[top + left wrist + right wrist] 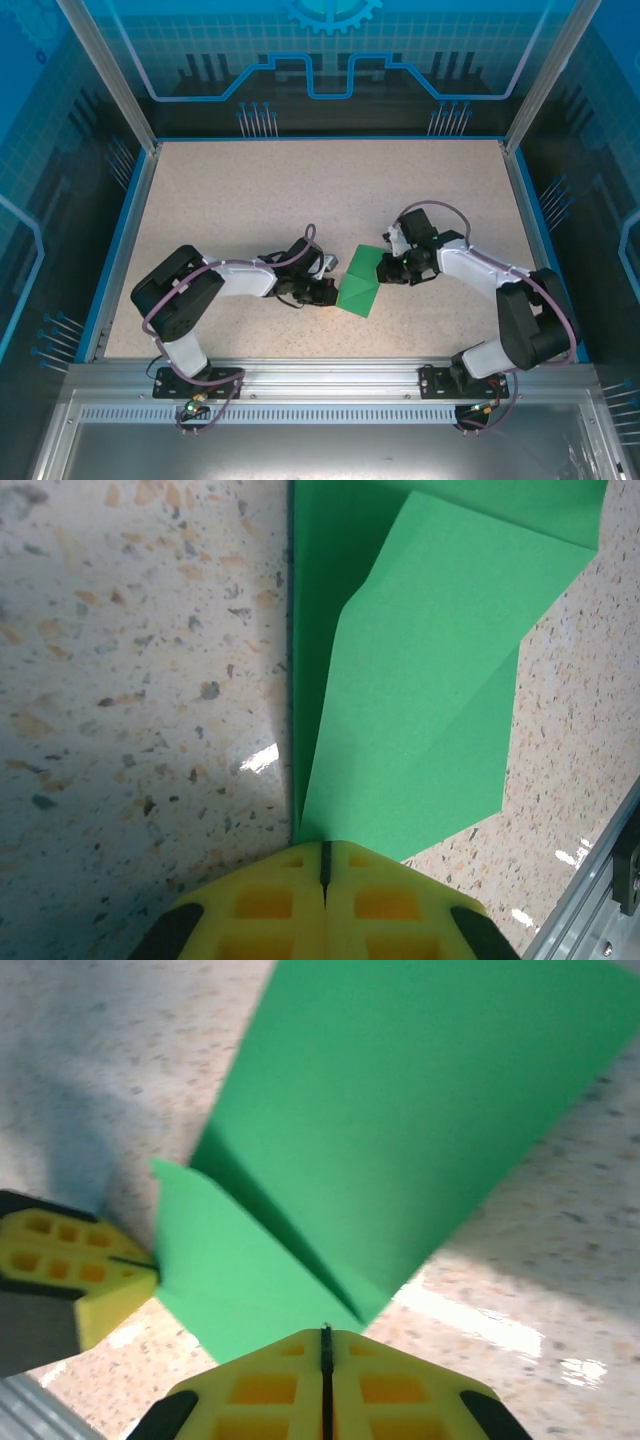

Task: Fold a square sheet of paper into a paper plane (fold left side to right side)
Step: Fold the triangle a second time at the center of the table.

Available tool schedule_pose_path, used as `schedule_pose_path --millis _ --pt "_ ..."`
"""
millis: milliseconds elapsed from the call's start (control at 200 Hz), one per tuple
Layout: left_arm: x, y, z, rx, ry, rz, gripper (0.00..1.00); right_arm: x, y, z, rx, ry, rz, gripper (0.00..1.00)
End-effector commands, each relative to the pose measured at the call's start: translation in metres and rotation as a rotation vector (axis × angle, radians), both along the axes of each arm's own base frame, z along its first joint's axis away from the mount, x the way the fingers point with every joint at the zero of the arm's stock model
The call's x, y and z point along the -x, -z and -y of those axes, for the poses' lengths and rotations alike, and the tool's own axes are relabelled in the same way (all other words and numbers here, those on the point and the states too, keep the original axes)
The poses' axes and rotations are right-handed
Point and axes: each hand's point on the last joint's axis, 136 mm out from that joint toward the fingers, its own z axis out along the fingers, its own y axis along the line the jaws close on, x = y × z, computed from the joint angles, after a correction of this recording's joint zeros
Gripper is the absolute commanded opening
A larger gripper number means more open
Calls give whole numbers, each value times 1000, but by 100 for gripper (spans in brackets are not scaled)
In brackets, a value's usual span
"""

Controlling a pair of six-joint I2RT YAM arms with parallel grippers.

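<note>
The square sheet of paper is bright green and folded into overlapping layers, lying mid-table between the two arms. In the left wrist view the sheet shows a slanted flap over a lower layer, and its near corner runs into my left gripper, whose yellow jaws are shut on it. My left gripper sits at the sheet's left edge. My right gripper is at its upper right. In the right wrist view the sheet rises off the table, its creased corner below my shut, empty right gripper; the left gripper holds the opposite corner.
The speckled beige table stretches wide behind the paper. A blue frame borders it at the sides and back. An aluminium rail runs along the near edge, and the rail also shows close to the paper.
</note>
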Motion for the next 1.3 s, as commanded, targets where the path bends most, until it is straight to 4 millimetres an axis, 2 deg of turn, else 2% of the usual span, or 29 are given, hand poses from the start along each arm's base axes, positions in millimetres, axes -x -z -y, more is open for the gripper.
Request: schedule_pose_path --millis 0,80,140,295,415,555,670,920,1095,1296 --pt "13 30 -27 -163 -14 -49 5 12 0 -26 -67 -52 -37 9" --pt "13 29 -26 -160 -12 -47 5 12 8 -34 -54 -73 -61 9" --pt "13 28 -25 -160 -10 -46 5 11 17 -33 -23 -69 -85 9" --pt "10 21 -20 -141 -5 -32 5 12 40 -17 93 -53 -142 9" --pt "5 5 -9 -104 9 -12 6 20 55 -7 154 -54 -192 9" --pt "2 -19 10 -52 45 15 7 24 61 2 203 -58 -207 8" --pt "1 -29 27 -19 72 19 7 24 61 2 204 -59 -208 8" --pt "-8 -13 39 -42 79 0 7 24 60 1 198 -61 -205 7" --pt "-12 -10 47 -30 96 -3 7 24 61 1 197 -60 -207 6" --pt "-15 -7 45 -56 96 2 7 25 63 3 207 -58 -211 6"
